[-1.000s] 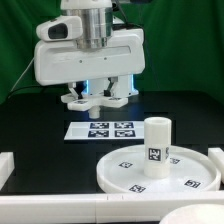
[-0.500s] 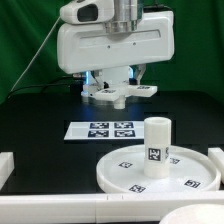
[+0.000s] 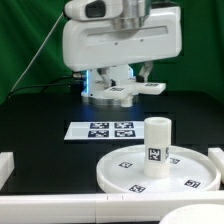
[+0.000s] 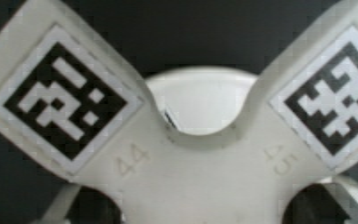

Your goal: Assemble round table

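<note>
My gripper (image 3: pixel 117 88) is shut on the white cross-shaped foot piece (image 3: pixel 124 92) and holds it well above the table, behind the marker board. In the wrist view the foot piece (image 4: pixel 194 110) fills the picture, with two tagged arms spread apart and a white round thing showing through the gap between them. The large rimmed round disc (image 3: pixel 190 172) lies flat at the front of the exterior view's right. The short thick cylinder leg (image 3: pixel 156 145) stands upright on the disc's middle, with a tag facing the camera. The gripper is above and to the exterior view's left of the leg.
The marker board (image 3: pixel 100 130) lies flat on the black table between gripper and disc. White rails run along the front edge (image 3: pixel 40 205) and at the far left (image 3: pixel 5 165). A green curtain hangs behind.
The arm has moved toward the exterior view's right and risen, carrying the foot piece with it. The disc and leg have not moved.
</note>
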Robot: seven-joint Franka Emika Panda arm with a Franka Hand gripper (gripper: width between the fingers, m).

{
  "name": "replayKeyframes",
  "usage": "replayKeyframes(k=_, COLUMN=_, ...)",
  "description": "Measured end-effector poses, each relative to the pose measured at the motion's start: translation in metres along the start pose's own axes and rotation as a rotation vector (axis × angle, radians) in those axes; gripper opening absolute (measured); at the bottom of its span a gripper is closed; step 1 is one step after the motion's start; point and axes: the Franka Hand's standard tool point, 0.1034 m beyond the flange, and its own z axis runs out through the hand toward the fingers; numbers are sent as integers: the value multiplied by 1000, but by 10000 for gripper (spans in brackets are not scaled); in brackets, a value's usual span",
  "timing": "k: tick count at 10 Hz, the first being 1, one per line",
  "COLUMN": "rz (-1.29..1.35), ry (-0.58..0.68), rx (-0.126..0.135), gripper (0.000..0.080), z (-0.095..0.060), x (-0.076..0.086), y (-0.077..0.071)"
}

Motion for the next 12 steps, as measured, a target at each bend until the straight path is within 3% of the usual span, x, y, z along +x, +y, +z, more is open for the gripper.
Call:
replayKeyframes(k=2, rz=-71, ry=-16, rx=11, gripper=445, z=-10, x=45, y=-7)
replayKeyframes(k=5, rz=-67, ry=-12, rx=10, gripper=445, z=-8, x=44, y=-5)
replayKeyframes(k=6, rz=-96, ry=67, rx=-20, gripper=445, z=0, x=39, y=1)
replayKeyframes(k=7, rz=-102, ry=71, rx=-24, gripper=445, z=9, x=26, y=0)
replayKeyframes(k=10, rz=-134, ry=93, rx=-42, gripper=445, z=16, x=33, y=1)
replayKeyframes(k=12, rz=-135, ry=86, rx=-48, gripper=445, z=13, x=38, y=-6)
